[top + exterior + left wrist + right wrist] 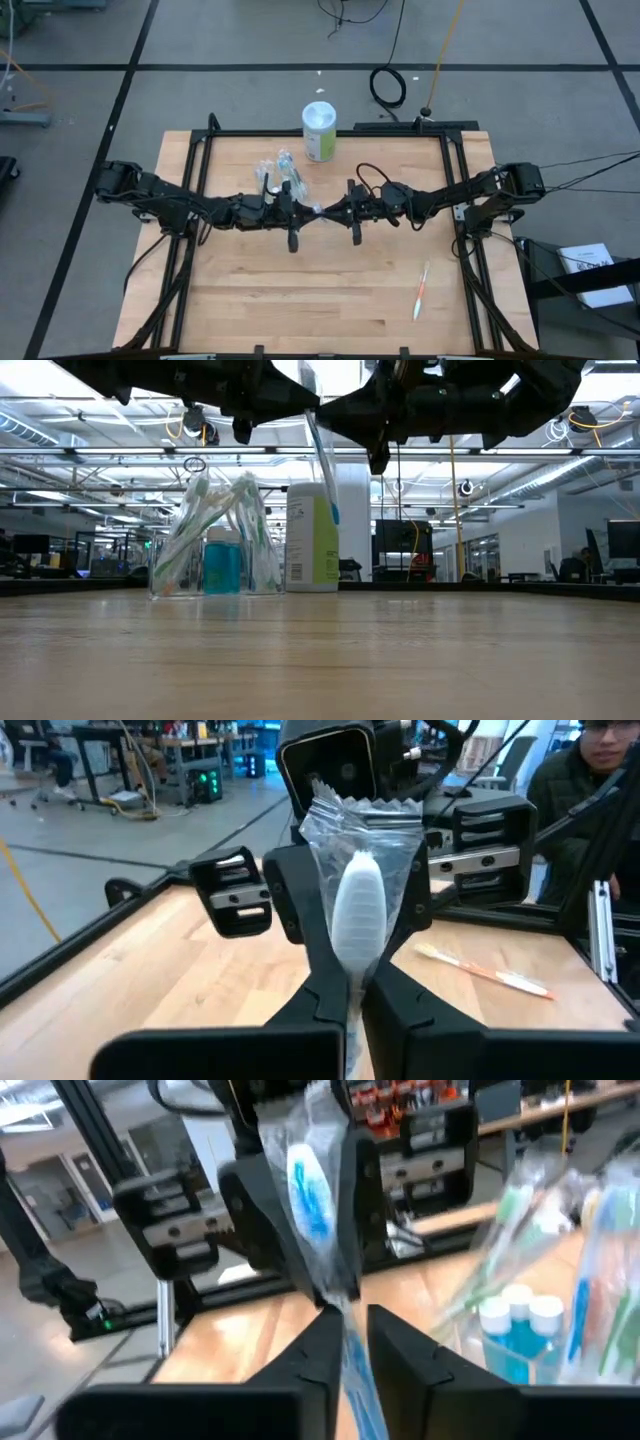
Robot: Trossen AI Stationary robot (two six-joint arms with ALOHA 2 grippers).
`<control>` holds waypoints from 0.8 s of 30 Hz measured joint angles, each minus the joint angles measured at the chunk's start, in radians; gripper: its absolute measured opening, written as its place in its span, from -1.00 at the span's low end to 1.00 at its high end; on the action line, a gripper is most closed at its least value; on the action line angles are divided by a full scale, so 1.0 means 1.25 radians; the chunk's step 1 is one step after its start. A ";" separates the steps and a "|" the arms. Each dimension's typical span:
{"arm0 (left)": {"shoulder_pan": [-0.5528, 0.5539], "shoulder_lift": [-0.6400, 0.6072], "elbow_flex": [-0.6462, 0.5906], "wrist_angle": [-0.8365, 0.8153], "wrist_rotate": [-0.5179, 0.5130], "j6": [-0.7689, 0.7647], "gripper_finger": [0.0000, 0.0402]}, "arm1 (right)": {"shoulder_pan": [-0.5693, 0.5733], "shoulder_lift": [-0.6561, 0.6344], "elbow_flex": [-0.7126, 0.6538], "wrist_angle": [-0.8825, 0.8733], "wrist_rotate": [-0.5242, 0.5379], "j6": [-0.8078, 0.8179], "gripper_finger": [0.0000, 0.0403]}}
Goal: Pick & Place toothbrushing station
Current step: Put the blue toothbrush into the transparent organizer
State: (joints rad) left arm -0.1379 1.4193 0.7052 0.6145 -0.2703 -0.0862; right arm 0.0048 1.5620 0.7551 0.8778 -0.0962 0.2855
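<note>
From above, both dark arms meet over the middle of the wooden table (300, 290). The left claw (305, 208) and right claw (335, 210) pinch one wrapped toothbrush (319, 209), mostly hidden between them. Behind them stands the clear container (280, 172), with wrapped toothbrushes in it, beside a green-and-white canister (320, 131). A loose orange toothbrush (421, 291) lies well apart, near the right edge.

At table level, the held toothbrush (324, 460) hangs tilted in the air; the arms are cut off at the top. The container (215, 540) holds toothbrushes and small blue bottles (222, 565).

The left wrist view shows narrow fingers (400, 990) clamping the crinkly wrapper.

The right wrist view is blurred; its fingers (390, 1340) grip the wrapper too.
</note>
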 joint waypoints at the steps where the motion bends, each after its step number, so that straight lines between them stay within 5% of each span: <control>1: 0.000 0.000 0.000 -0.005 0.000 -0.002 -0.95 | -0.002 0.000 0.000 -0.012 -0.001 0.000 -0.75; 6: 0.002 -0.039 -0.001 -0.064 -0.012 -0.040 -0.91 | -0.009 0.000 0.000 -0.068 -0.010 0.000 -0.53; 12: -0.003 -0.194 -0.001 -0.304 -0.039 -0.128 -0.94 | -0.021 0.000 -0.001 -0.084 -0.007 0.000 -0.28; 18: -0.017 -0.394 -0.001 -0.580 -0.120 -0.233 -0.97 | -0.020 0.000 -0.001 -0.093 -0.007 -0.002 -0.17; 24: -0.029 -0.528 -0.001 -0.822 -0.293 -0.311 -0.94 | -0.020 0.000 -0.001 -0.102 -0.006 -0.002 -0.16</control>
State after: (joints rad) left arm -0.1742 0.7591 0.7044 -0.4132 -0.6371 -0.4755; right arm -0.0204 1.5620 0.7544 0.7506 -0.1042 0.2832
